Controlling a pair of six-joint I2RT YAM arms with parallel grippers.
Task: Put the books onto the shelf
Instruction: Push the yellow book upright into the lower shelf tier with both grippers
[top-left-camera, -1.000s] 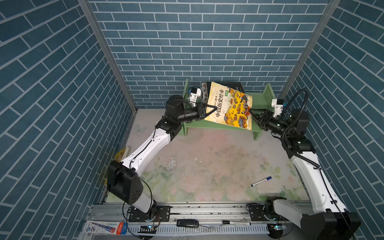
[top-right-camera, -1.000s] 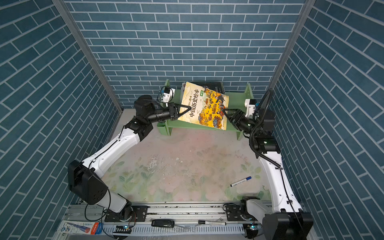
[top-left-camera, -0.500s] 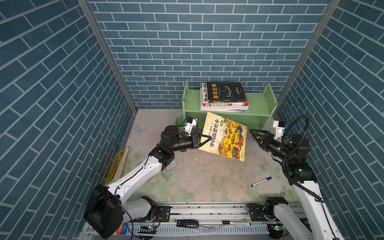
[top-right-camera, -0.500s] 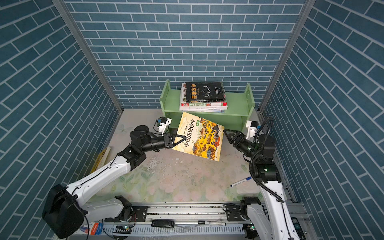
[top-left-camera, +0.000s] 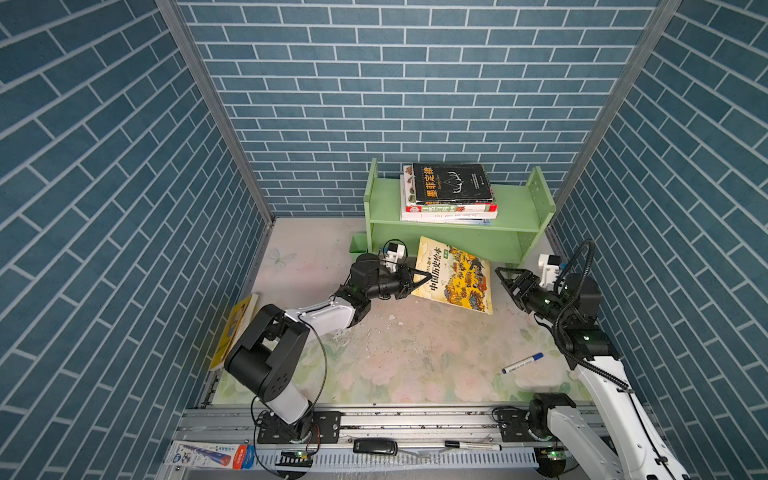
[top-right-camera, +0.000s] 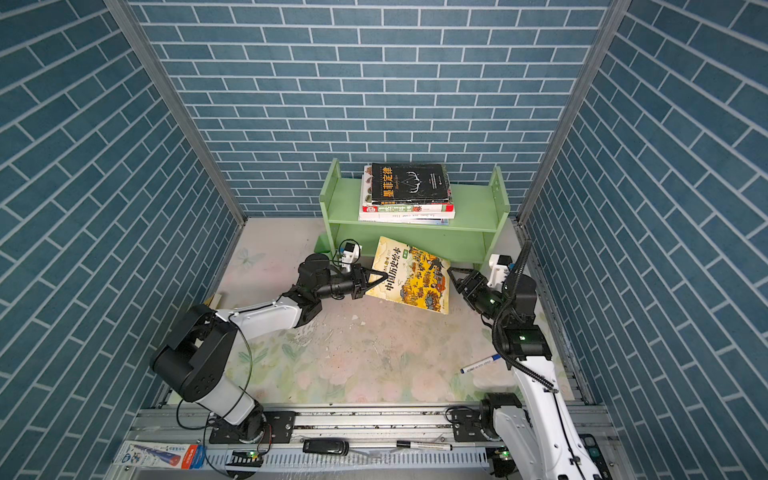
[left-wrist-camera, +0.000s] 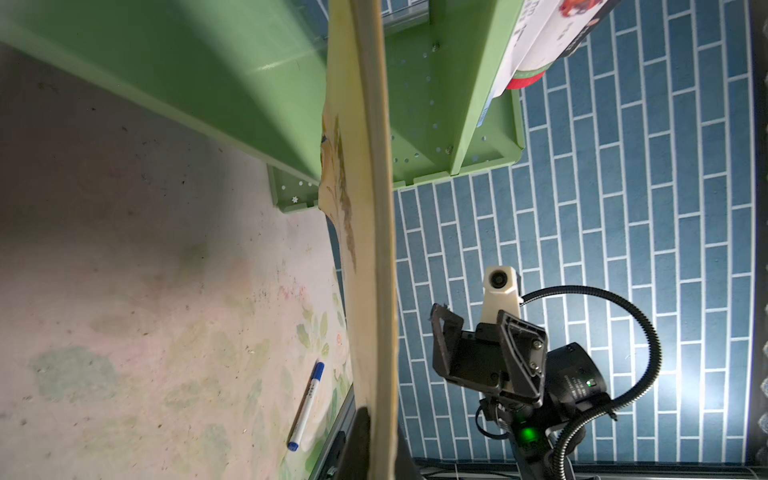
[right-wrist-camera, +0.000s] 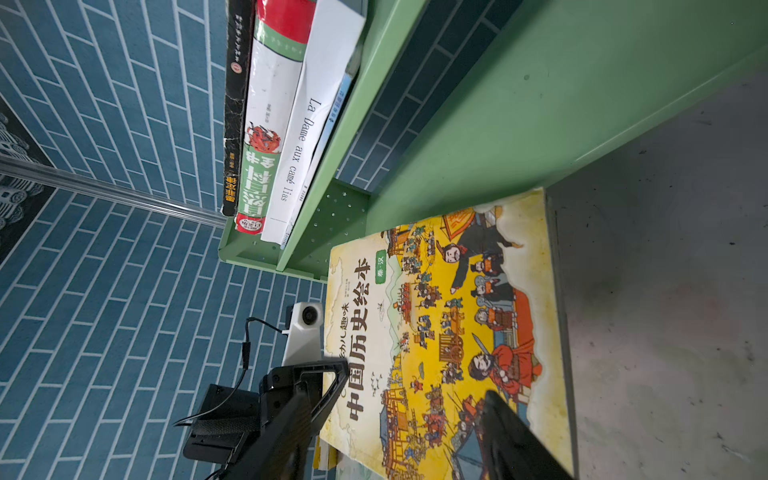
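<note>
Left pincer (top-left-camera: 424, 276) is clamped shut on the left edge of the yellow book (top-left-camera: 457, 282), holding it tilted just in front of the shelf (top-left-camera: 513, 208), at the lower tier. My right pincer (top-left-camera: 504, 279) stands open and empty just beside the book's right edge. A stack (top-left-camera: 451, 189) of four lies on the upper tier, and the last book (top-left-camera: 237, 328) leans at the left edge of the desk (top-left-camera: 395, 353). I judge I'm mid-carry. Next I must level this book and slide it onto a tier without catching the board.

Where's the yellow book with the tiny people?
In both top views the yellow book is mid-scene, just in front of the green shelf, between the left gripper pinching its edge and the open right gripper.
</note>
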